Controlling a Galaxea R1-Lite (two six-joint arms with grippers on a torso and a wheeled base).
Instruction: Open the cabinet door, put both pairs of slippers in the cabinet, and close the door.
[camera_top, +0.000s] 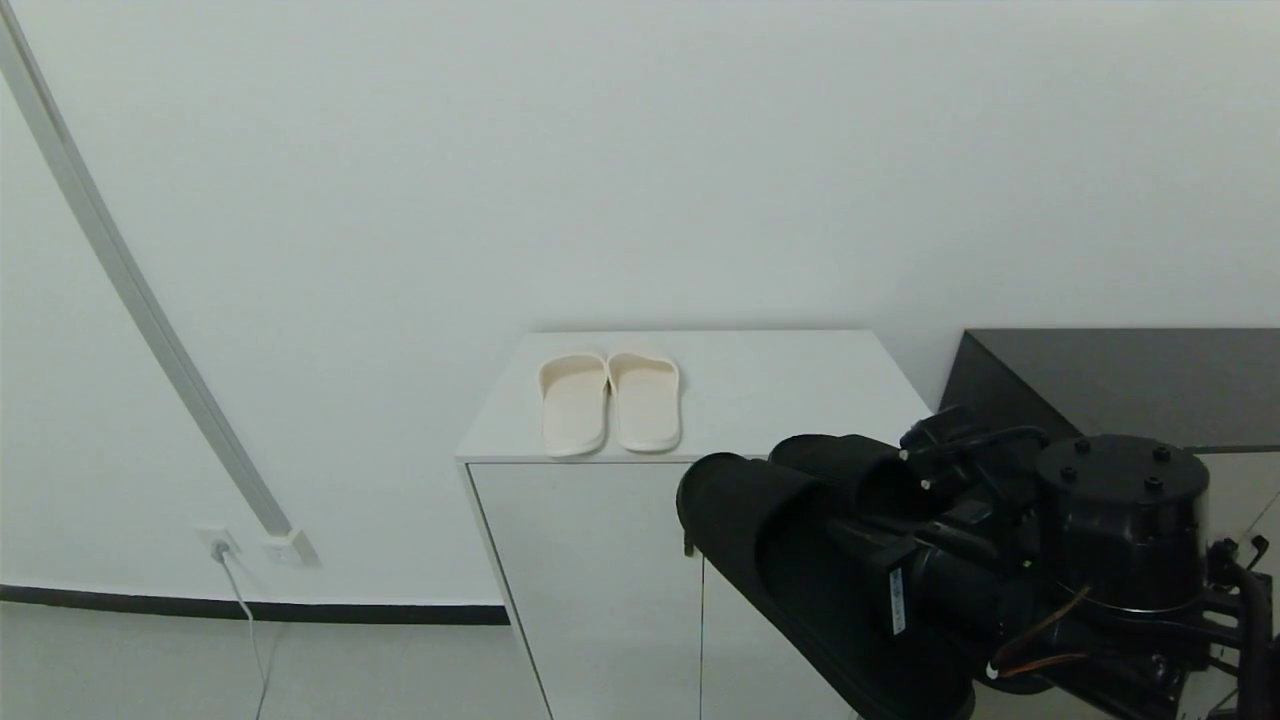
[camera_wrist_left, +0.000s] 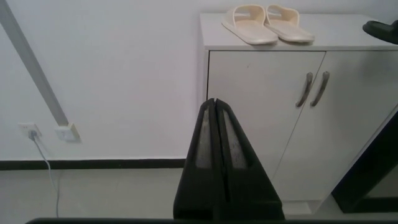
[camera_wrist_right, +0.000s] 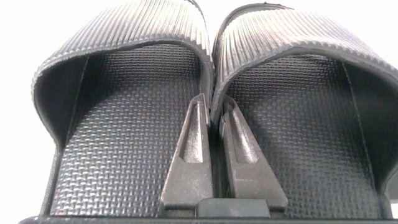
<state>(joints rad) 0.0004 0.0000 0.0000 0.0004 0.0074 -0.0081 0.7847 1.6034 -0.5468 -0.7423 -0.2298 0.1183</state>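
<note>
Starting at your far left, a grey cable duct (camera_top: 130, 280) slants down the wall to a wall socket (camera_top: 218, 545) with a lead plugged in; neither concerns you.

Next comes the white cabinet (camera_top: 780, 385). The cream slippers (camera_top: 610, 402) lie side by side on its top, touching each other, near the front edge on the left half, with their long axes running front to back. Both cabinet doors (camera_wrist_left: 261, 106) are shut, so the first step is not yet done. The two bar handles (camera_wrist_left: 305, 90) stand upright, one on each side of the centre seam, high on the doors.

Your left gripper (camera_wrist_left: 214, 106) has its fingers pressed together with nothing between them. It hangs back from the cabinet front. The handles lie ahead of it, between it and the black pair, with their long axis vertical. As I judge it, you must spread the fingers and bring them in across one bar (sideways, not along it).

Further right, your right gripper (camera_wrist_right: 212, 109) is pinching the two adjoining inner walls of the black slippers (camera_top: 780, 530), so the pair hangs as one. The pair sits just in front of the cabinet's upper right corner, with its long axis pointing towards the cabinet.

With that arm occupied, the free left arm is my pick for the door. Watch that the black pair does not block a door's swing.

At the far right a dark-topped unit (camera_top: 1130, 385) stands beside the cabinet.
</note>
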